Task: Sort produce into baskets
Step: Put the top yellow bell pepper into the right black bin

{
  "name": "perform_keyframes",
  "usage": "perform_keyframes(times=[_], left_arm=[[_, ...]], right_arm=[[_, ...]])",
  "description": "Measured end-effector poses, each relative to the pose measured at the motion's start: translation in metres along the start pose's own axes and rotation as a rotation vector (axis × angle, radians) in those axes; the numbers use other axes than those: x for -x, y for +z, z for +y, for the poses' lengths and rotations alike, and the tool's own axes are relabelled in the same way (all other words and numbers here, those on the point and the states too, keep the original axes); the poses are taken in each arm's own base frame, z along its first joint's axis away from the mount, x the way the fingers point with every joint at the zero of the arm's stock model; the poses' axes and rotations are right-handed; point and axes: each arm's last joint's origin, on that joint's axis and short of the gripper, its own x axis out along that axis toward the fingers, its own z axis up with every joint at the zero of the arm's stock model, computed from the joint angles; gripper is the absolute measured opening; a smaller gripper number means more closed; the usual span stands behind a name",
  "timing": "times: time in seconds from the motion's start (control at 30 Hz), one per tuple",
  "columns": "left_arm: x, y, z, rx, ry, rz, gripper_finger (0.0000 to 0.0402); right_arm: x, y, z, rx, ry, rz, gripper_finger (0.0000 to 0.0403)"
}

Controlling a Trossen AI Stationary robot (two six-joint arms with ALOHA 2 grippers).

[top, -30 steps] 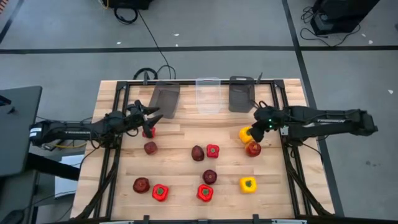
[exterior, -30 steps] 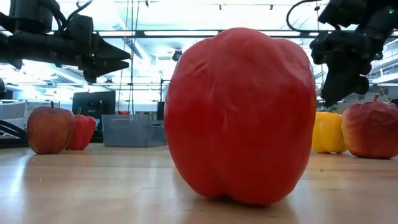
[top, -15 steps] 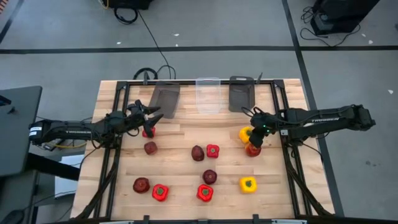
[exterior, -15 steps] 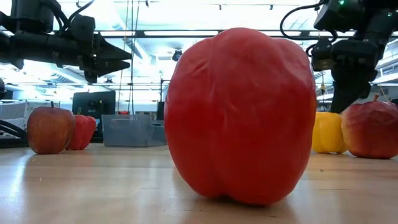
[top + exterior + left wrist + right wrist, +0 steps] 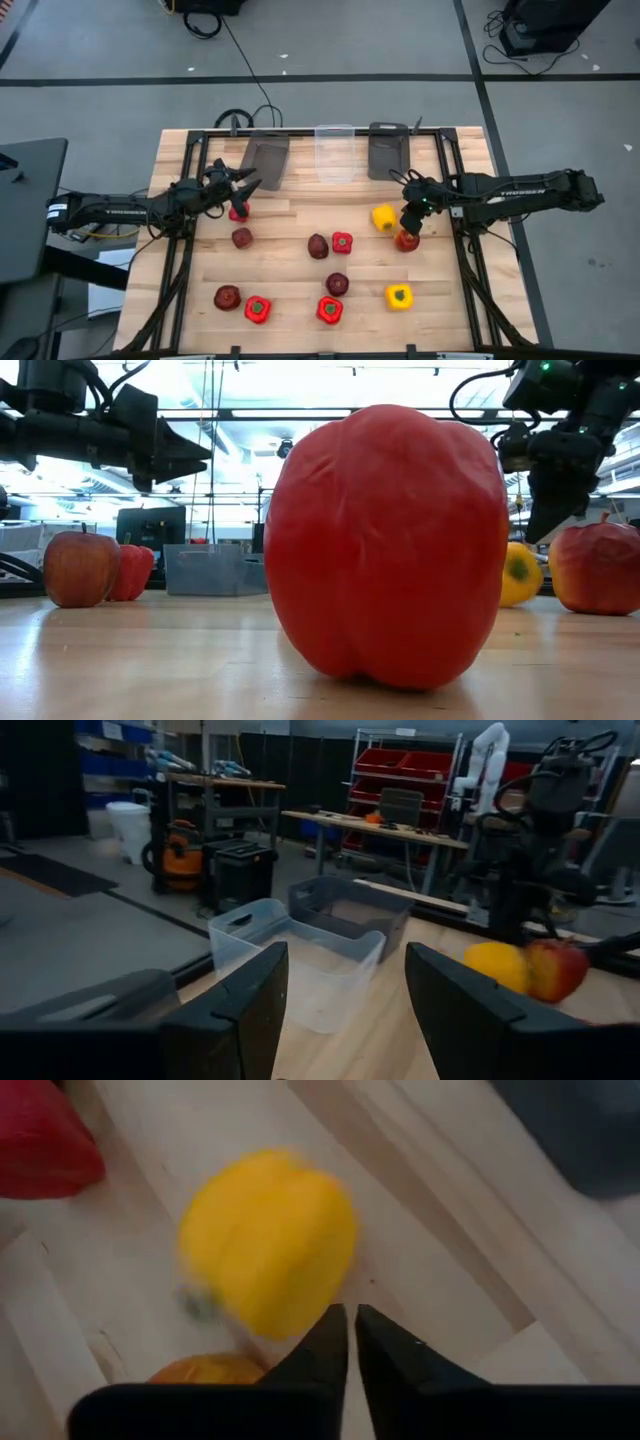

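Right gripper (image 5: 408, 222) had fingers nearly together, clamped on nothing; small yellow bell pepper (image 5: 383, 216) lay tipped on the wooden worktop (image 5: 290, 300) just beside its tips, dark red apple (image 5: 406, 240) right by it on the other side; left gripper (image 5: 243, 187) hung fingers apart above a red pepper (image 5: 238, 212), holding nothing; two dark grey bins (image 5: 265, 160) and the clear plastic bin (image 5: 334, 153) beyond both grippers looked empty; about ten pieces loose on the worktop, so sorting seemed barely begun.
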Motion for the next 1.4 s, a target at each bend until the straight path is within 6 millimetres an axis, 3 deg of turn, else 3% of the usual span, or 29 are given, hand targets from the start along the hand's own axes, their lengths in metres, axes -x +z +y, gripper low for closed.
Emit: perform_keyframes(times=[0.13, 0.37, 0.5, 0.63, 0.83, 0.93, 1.13, 1.4], left_arm=[[0.000, 0.000, 0.000, -0.003, 0.009, 0.000, 0.0209], [0.000, 0.000, 0.000, -0.024, 0.009, 0.001, 0.0209], [0.000, 0.000, 0.000, -0.018, 0.009, 0.001, 0.0209], [0.000, 0.000, 0.000, 0.004, 0.000, 0.002, 0.0209], [0.000, 0.000, 0.000, 0.028, -0.002, 0.003, 0.0209], [0.000, -0.002, -0.001, 0.040, -0.023, 0.020, 0.0209], [0.000, -0.009, -0.001, 0.053, -0.050, 0.098, 0.0209], [0.001, -0.011, -0.001, 0.113, -0.062, 0.124, 0.0209]], right_arm=[[0.000, 0.006, 0.003, 0.032, 0.049, -0.050, 0.0098], [-0.007, 0.017, 0.016, 0.120, 0.135, -0.122, 0.0231], [-0.020, 0.026, 0.022, 0.198, 0.153, -0.080, 0.0309], [-0.018, 0.041, 0.030, 0.246, 0.090, -0.002, 0.0358], [-0.011, 0.061, 0.040, 0.233, 0.022, 0.039, 0.0347], [-0.020, 0.064, 0.047, 0.190, 0.082, 0.042, 0.0330], [-0.043, 0.064, 0.044, 0.101, -0.026, 0.126, 0.0329], [-0.020, 0.087, 0.039, -0.019, 0.000, 0.063, 0.0330]])
